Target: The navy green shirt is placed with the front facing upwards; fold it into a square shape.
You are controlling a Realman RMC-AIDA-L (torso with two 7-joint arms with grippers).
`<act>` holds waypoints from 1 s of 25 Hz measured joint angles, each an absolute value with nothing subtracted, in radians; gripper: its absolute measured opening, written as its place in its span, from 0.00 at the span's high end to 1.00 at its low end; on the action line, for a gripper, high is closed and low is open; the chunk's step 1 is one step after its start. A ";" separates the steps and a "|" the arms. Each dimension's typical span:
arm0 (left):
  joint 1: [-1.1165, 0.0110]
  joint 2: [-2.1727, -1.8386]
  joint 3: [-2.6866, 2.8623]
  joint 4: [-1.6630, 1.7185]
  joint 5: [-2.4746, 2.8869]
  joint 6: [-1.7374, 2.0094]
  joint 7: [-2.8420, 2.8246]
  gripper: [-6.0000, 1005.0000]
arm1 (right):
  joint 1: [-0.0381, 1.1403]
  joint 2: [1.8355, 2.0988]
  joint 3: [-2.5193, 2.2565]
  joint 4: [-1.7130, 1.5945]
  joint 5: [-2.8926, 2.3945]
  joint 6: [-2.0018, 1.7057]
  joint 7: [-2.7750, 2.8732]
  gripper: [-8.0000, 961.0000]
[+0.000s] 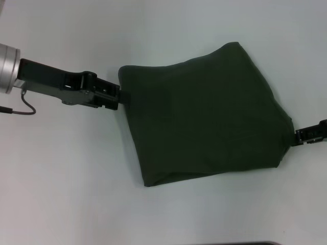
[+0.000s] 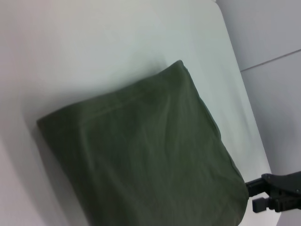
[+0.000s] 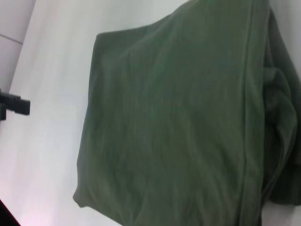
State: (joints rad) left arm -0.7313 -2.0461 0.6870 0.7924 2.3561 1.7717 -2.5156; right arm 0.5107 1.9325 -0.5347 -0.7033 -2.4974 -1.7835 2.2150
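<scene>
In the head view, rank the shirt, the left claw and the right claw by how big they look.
1. Shirt, by far the largest.
2. Left claw, at the shirt's left edge.
3. Right claw, at the shirt's right edge, smallest, but it is cut off by the frame, so its true size is unsure.

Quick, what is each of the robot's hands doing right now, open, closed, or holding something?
Left gripper: at the folded shirt's left edge; part open.
Right gripper: at the shirt's right edge; still open, but closing.
</scene>
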 joint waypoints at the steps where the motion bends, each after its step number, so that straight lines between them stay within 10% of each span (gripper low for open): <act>1: -0.732 -2.046 0.688 0.789 2.356 1.772 -2.514 0.54 | 0.511 1.931 -0.530 -0.701 -2.497 -1.783 2.216 0.42; 10: -0.735 -2.044 0.691 0.777 2.357 1.772 -2.513 0.54 | 0.510 1.929 -0.522 -0.699 -2.503 -1.776 2.233 0.76; 25: -0.733 -2.041 0.689 0.773 2.358 1.772 -2.513 0.54 | 0.514 1.918 -0.505 -0.705 -2.497 -1.778 2.258 0.92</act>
